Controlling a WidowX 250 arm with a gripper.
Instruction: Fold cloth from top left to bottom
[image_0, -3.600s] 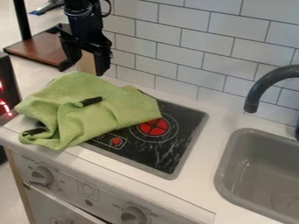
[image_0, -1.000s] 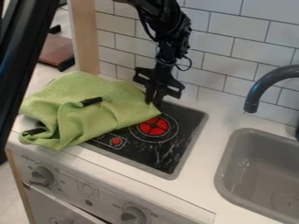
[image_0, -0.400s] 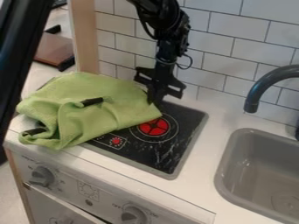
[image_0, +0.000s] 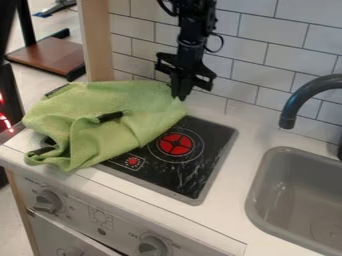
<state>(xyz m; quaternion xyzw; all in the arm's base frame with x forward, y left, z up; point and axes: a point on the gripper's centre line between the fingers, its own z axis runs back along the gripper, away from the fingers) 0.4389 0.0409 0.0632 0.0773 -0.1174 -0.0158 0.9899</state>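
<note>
My gripper (image_0: 180, 96) hangs at the upper middle in front of the tiled wall, shut on the upper right corner of the green cloth (image_0: 110, 107). That corner is raised off the stovetop, and the edge beside it slopes down toward the burner. The rest of the cloth lies bunched over the left part of the stove and the counter's left end, with folds toward its lower left. Dark strips show on it near its middle, at its lower left and at its upper left edge.
The black stovetop (image_0: 194, 170) with a red burner (image_0: 176, 143) lies right of the cloth. A grey sink (image_0: 300, 195) and black faucet (image_0: 307, 95) stand at the right. Behind rise the tiled wall (image_0: 260, 55) and a wooden post (image_0: 97, 40).
My gripper came from the upper left to the cloth's right corner, and has now risen slightly with that corner lifted. The cloth's upper edge has come up too.
</note>
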